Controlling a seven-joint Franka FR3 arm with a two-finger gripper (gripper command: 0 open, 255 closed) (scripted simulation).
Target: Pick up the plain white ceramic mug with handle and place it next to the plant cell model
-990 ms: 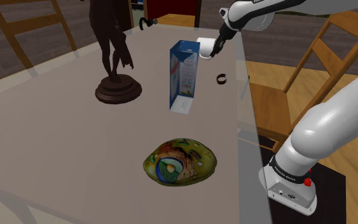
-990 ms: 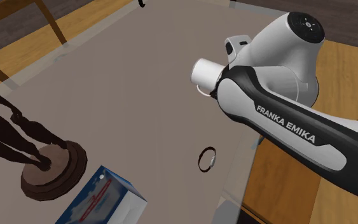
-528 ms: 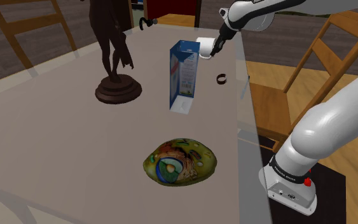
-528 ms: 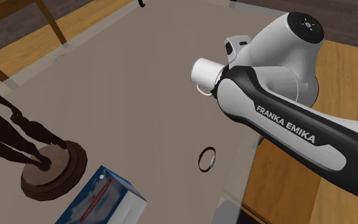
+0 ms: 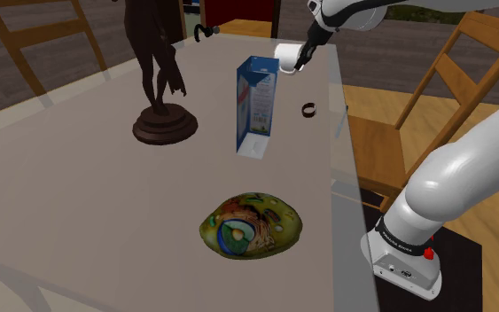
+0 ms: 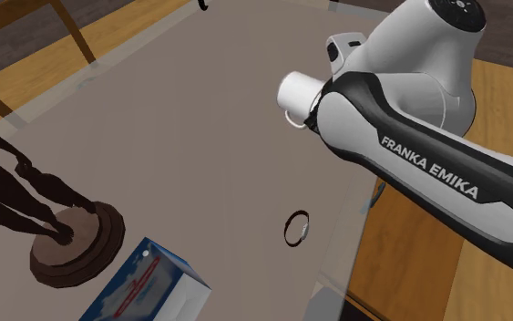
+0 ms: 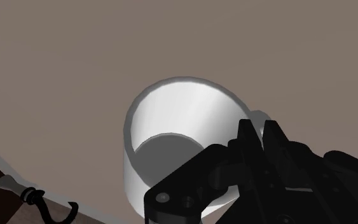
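End effector (image 7: 261, 132) clenched on white mug (image 7: 171, 121) wall, well apart from plant cell model (image 5: 252, 226); judged stiff, slick, breakable.

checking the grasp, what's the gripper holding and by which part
The mug, clasped by the gripper at its handle side; handle or rim, cannot tell.

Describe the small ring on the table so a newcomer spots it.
Find the grey-brown table, then its upright blue-and-white carton. At the shoulder view's right of the carton, near the table edge, sits a small dark ring: the only thin open hoop there.
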